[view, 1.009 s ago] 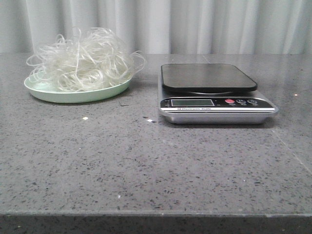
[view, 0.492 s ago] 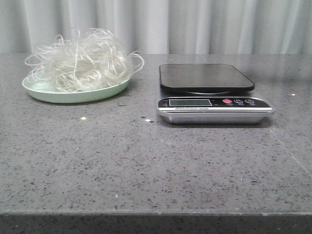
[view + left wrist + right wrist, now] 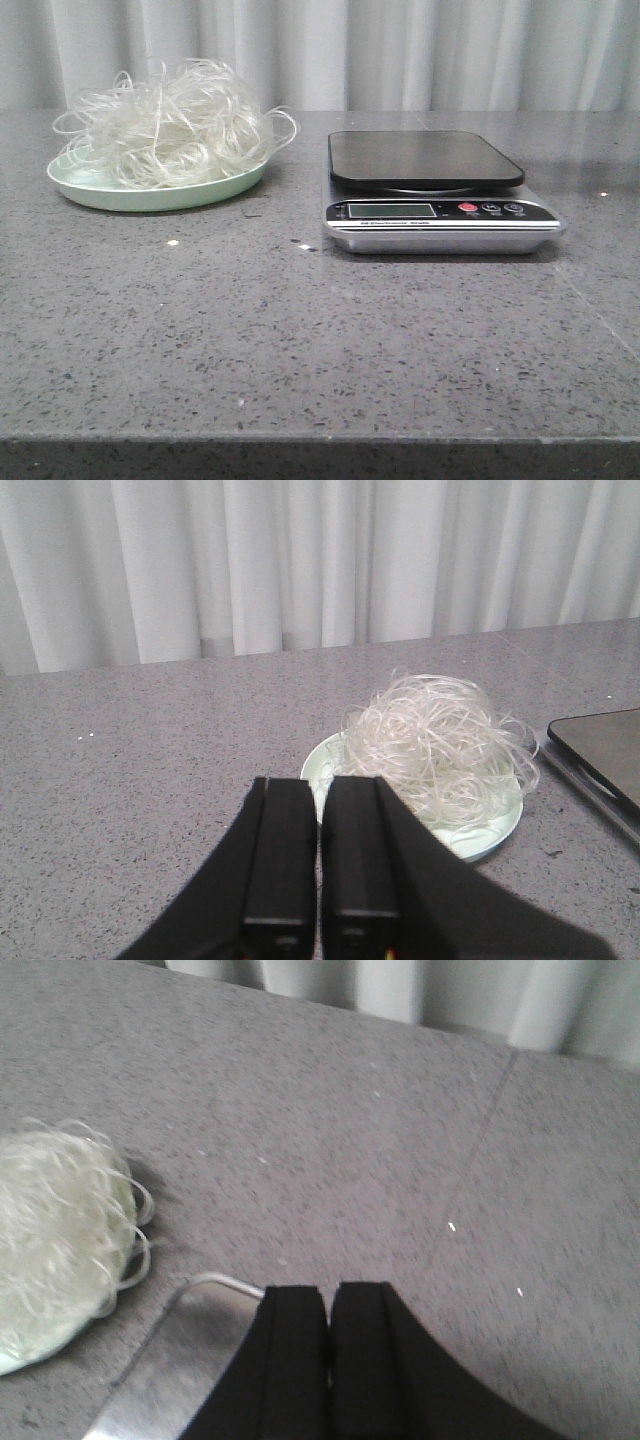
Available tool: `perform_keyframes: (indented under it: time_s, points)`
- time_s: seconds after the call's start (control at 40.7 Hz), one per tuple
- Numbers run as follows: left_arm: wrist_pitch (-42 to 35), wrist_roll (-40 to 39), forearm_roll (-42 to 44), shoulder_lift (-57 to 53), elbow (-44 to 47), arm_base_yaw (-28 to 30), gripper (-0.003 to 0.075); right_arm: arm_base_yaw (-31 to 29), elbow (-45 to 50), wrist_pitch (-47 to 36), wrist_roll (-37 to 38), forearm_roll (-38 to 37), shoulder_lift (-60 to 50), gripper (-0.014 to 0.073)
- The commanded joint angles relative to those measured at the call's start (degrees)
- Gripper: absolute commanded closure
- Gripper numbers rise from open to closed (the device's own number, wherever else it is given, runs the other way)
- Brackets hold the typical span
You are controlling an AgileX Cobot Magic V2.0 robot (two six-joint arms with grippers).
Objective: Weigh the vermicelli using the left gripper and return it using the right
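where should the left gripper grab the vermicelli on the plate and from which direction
Probably from straight above, closing on the raised middle of the vermicelli. It is a loose, springy mound heaped on the shallow green plate, so a deep central pinch should catch the most strands and clear the rim.

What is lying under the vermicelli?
A pale green plate sits under the vermicelli; only its rim shows. The plate's middle is covered by the noodles.

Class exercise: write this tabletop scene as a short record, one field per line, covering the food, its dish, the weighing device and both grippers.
vermicelli: loose whitish tangle heaped on the plate
plate: pale green, on the table's left side
scale: right of the plate, dark platform bare
left gripper: fingers together, holding nothing, plate beyond it
right gripper: fingers together, holding nothing, above the scale's corner
table: grey speckled stone
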Motion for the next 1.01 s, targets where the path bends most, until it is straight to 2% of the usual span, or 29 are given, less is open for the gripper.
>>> perform_keyframes:
  time_s: [0.0, 0.148, 0.394, 0.763, 0.984]
  points:
    - [-4.7, -0.6, -0.1, 0.5, -1.6, 0.1, 0.0584, -0.5, 7.6, -10.9, 0.1, 0.5, -7.1, 0.0441]
    - [-4.7, -0.6, -0.1, 0.5, -1.6, 0.1, 0.0584, -0.5, 18.9, -19.0, 0.1, 0.5, -13.9, 0.0441]
    - [-4.7, -0.6, -0.1, 0.5, -1.6, 0.1, 0.0584, -0.5, 32.0, -26.8, 0.1, 0.5, -25.2, 0.0441]
    - [-4.7, -0.6, -0.1, 0.5, -1.6, 0.1, 0.0584, -0.5, 47.4, -30.8, 0.0, -0.1, -45.4, 0.0441]
    - [-4.7, -0.6, -0.1, 0.5, -1.6, 0.1, 0.0584, -0.5, 53.2, -27.7, 0.0, -7.0, -57.5, 0.0441]
